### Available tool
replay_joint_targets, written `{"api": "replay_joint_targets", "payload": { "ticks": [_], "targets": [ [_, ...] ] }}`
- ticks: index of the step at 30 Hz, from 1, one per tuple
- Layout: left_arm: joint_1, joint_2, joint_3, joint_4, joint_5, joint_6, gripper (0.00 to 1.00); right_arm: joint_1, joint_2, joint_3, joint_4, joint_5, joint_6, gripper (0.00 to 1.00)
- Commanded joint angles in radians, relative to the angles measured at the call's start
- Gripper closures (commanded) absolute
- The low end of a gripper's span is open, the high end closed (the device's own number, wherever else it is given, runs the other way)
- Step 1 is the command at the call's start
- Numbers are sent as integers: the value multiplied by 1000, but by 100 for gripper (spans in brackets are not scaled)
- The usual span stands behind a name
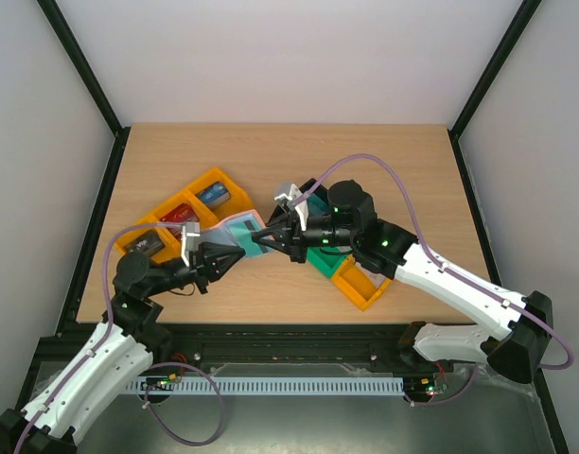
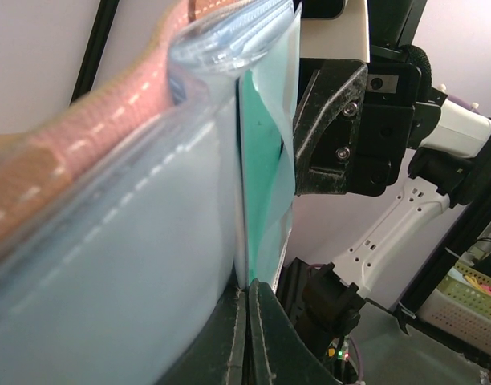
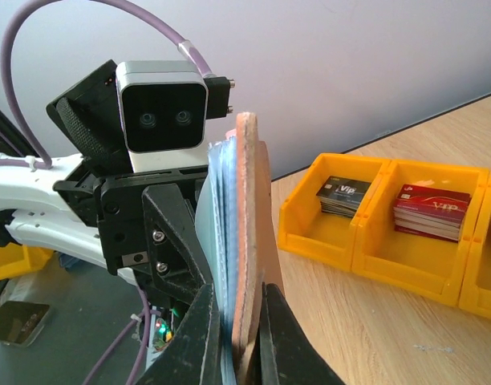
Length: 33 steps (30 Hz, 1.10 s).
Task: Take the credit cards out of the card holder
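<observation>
The card holder (image 1: 221, 229) hangs open in the air between my two arms, brownish-pink outside (image 2: 85, 128) and pale blue-grey inside. A teal credit card (image 2: 260, 168) stands in one of its inner pockets, seen as a teal patch (image 1: 243, 231) from above. My left gripper (image 2: 247, 293) is shut on that card's lower edge. My right gripper (image 3: 244, 298) is shut on the holder's folded pink edge (image 3: 249, 200), facing the left one tip to tip (image 1: 258, 238). Other cards in the holder are hidden.
Orange bins (image 1: 212, 192) at the left hold a black card stack (image 3: 342, 196) and a red stack (image 3: 432, 212). A green bin (image 1: 320, 257) and an orange bin (image 1: 361, 284) lie under the right arm.
</observation>
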<state>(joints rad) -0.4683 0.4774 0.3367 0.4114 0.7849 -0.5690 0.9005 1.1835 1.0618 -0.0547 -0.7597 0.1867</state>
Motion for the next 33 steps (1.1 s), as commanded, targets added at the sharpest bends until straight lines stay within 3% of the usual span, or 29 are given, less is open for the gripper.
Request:
{"api": "replay_joint_targets", "payload": {
  "ticks": [1, 7, 20, 29, 33],
  "targets": [
    [3, -25, 11, 37, -18, 10, 98, -2, -16, -16, 5, -47, -16, 96],
    [3, -45, 25, -45, -58, 71, 98, -10, -30, -23, 2, -20, -3, 94],
    [5, -37, 33, -63, -64, 96, 98, -10, -10, -28, 12, -38, 10, 78],
    [10, -53, 54, -155, -66, 167, 98, -22, -63, -29, -38, 2, -16, 97],
    [11, -55, 40, -144, -53, 171, 98, -27, -69, -38, 2, -19, 18, 98]
  ]
}}
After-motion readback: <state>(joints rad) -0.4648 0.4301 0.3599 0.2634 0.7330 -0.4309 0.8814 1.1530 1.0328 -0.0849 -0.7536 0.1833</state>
